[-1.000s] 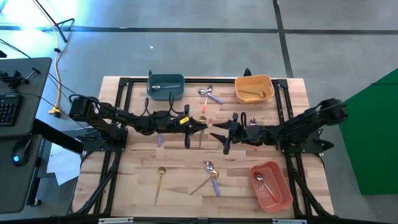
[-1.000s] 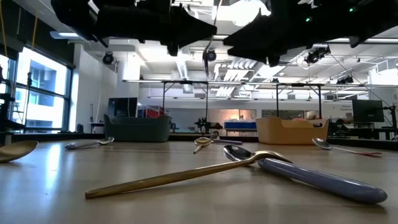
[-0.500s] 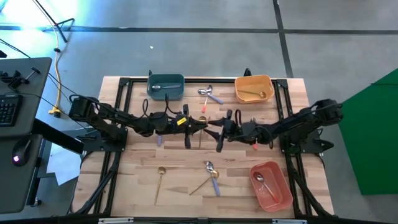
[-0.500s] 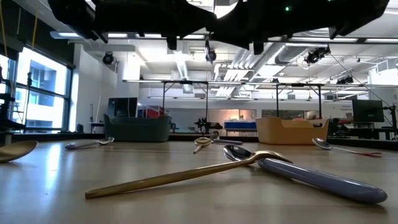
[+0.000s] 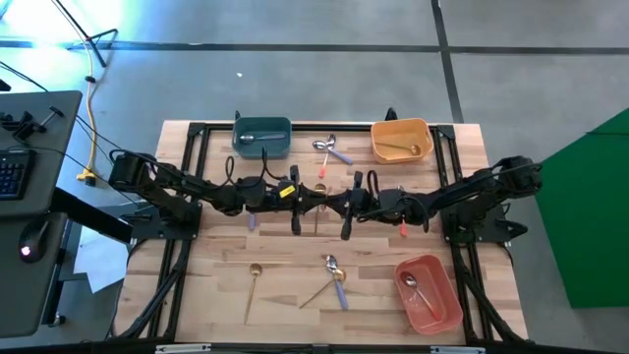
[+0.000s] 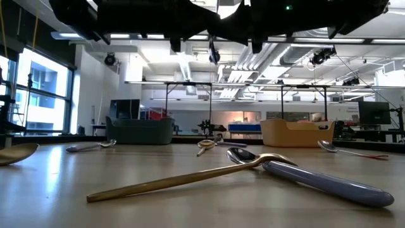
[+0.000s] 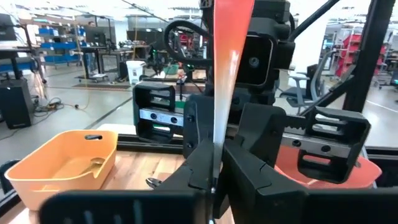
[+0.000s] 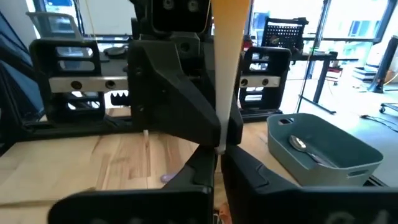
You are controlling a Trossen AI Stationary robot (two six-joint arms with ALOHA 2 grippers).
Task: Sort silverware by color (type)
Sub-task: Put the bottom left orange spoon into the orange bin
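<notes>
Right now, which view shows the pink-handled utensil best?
Left wrist view: the utensil stands large, pinched in the left gripper. Right wrist view: also close, in the right gripper. High view: a speck between the arms. Low view: barely visible.

Silverware (image 5: 336, 278) scattered on table and in bins.

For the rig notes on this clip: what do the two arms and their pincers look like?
Both arms are dark, near black, built of jointed segments. The left arm carries a small yellow tag near its wrist and loops of black cable along its length. The right arm is above a small red utensil handle on the table. Each pincer, left pincer and right pincer, has two dark angular fingers on a toothed rail.
</notes>
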